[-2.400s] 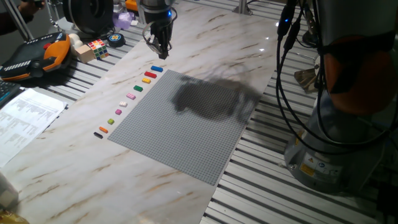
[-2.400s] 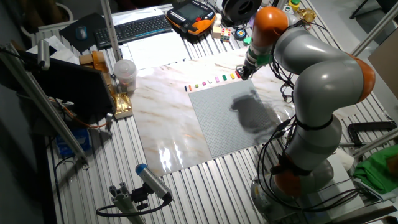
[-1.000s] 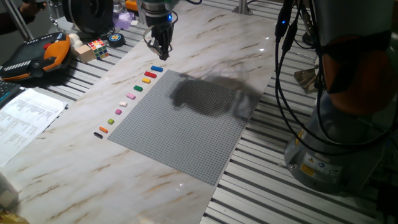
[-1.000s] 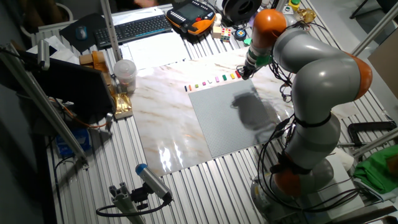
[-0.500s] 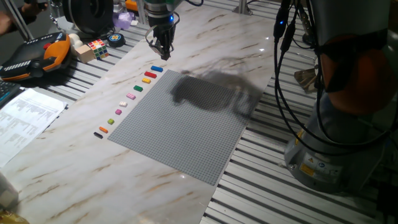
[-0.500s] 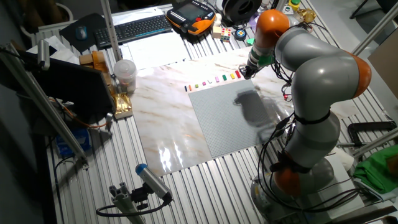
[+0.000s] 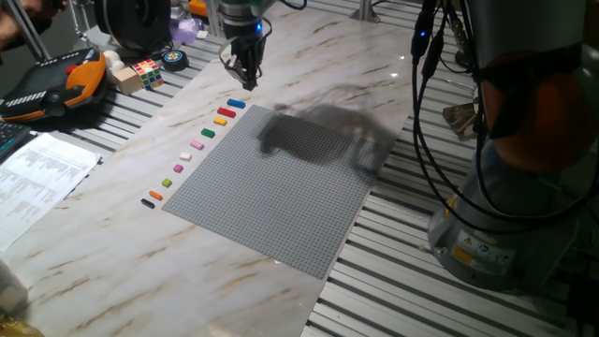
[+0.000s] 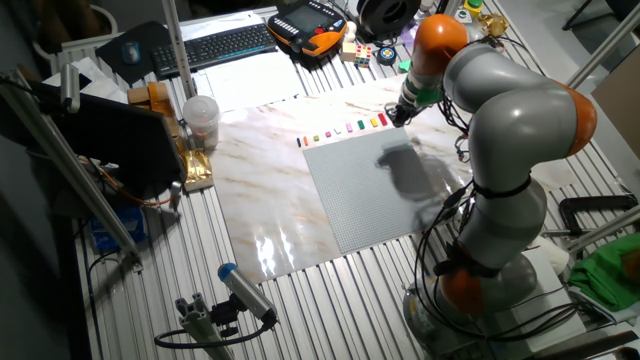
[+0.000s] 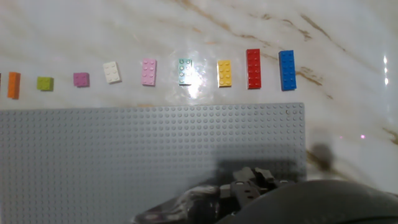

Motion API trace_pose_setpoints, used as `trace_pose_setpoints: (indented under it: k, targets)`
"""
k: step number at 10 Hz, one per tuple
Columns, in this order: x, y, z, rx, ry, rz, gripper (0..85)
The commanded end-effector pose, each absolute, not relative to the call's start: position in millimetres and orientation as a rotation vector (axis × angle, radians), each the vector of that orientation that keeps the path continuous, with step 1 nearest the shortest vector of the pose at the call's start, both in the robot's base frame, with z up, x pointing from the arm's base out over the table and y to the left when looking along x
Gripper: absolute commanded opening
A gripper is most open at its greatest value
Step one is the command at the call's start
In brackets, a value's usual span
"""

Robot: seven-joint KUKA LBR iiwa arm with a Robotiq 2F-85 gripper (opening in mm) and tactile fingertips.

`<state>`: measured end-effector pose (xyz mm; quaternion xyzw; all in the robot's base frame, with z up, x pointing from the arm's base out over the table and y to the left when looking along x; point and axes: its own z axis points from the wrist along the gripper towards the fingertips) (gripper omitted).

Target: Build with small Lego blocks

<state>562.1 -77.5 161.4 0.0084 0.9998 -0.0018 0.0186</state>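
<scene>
Marble worktop [image 7: 309, 56] under me, with a grey baseplate [image 7: 281, 178] laid on it and the bricks in a single row along the plate's edge, just off it. From the hand view I read them along that edge: blue [image 9: 287, 70] at the end by the plate's corner, then red [image 9: 253, 68], yellow [image 9: 224, 73], green [image 9: 185, 71] under a glare spot, pink [image 9: 148, 71], white [image 9: 112, 71], purple [image 9: 81, 79], lime [image 9: 45, 83] and orange [image 9: 13, 85] at the frame's edge. None sits on the plate yet, so the build has not begun.

My gripper [image 7: 245, 73] hangs above the worktop near the blue end of the row, carrying nothing that I can see; its fingers are shut together.

I judge the step in hand to be picking a first brick, likely blue. To do it well I should centre over the brick, turn so the fingers close across its short sides, and come straight down without nudging red beside it, since the gaps are narrow.
</scene>
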Motion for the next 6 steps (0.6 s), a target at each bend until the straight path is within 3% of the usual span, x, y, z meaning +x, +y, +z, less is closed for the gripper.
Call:
trace_pose_setpoints:
  k: [1, 6]
  targets:
    - [562.0, -77.9, 161.4, 0.046, 3.107, -0.030, 0.7]
    - [562.0, -77.9, 161.4, -0.005, 3.105, -0.083, 0.7]
